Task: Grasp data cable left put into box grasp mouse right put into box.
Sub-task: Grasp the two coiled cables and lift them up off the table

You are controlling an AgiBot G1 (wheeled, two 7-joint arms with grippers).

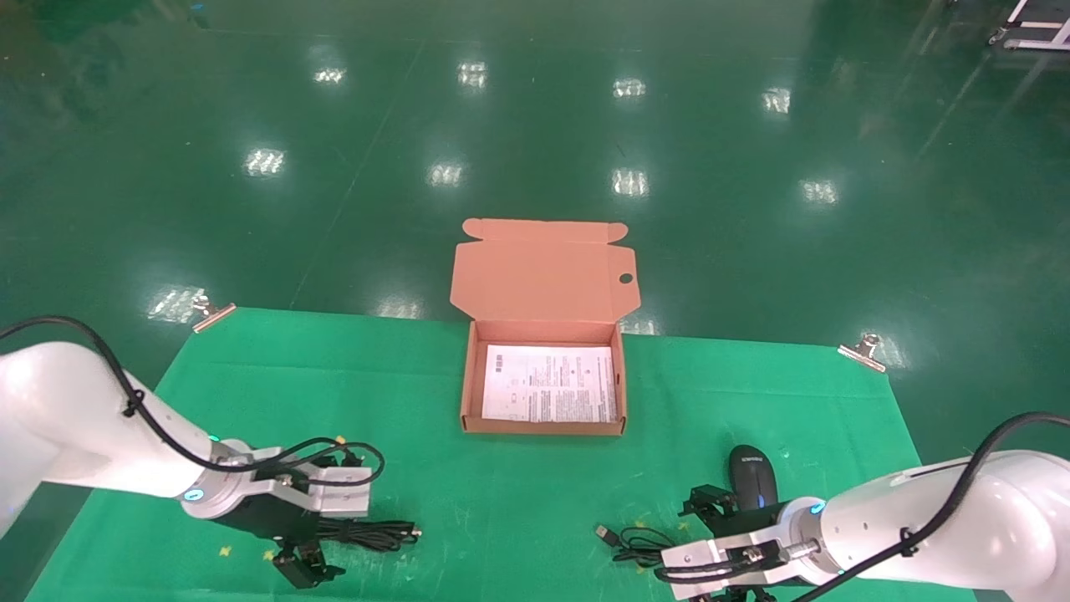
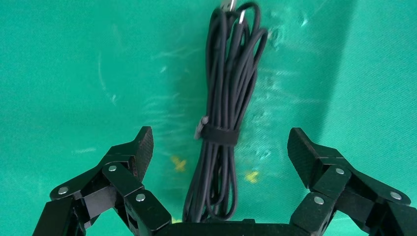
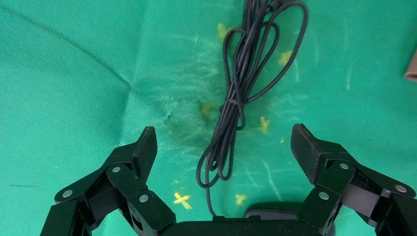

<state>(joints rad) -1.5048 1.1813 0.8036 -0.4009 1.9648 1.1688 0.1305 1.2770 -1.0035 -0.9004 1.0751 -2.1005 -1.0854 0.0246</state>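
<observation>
Surface: green cloth (image 1: 418, 393) spread over a table in the lower half of the head view, with glossy dark green floor (image 1: 535, 125) filling the upper half; a metal clip (image 1: 211, 313) holds the cloth's upper left corner and another clip (image 1: 861, 349) the upper right.
Box: the box (image 1: 468, 385) sits at the centre of the frame on the cloth's far edge, lid flap (image 1: 543, 272) standing open behind it, a white printed sheet (image 1: 550, 383) lying flat inside.
Data cable: the data cable (image 1: 376, 533) lies on the cloth at lower left, a long bundle tied at its middle; in the left wrist view the data cable (image 2: 221, 128) runs lengthwise between the two fingers without touching them.
Left gripper: the left gripper (image 1: 305, 556) is low over the cable at lower left, fingers (image 2: 140, 147) spread wide, holding nothing.
Mouse: the mouse (image 1: 751, 478) rests on the cloth at lower right, its loose cord (image 1: 635, 543) coiled just to its left.
Right gripper: the right gripper (image 1: 719, 514) hangs right beside the mouse, fingers (image 3: 145, 147) spread apart and empty; the cord (image 3: 241, 98) lies on the cloth between them.
</observation>
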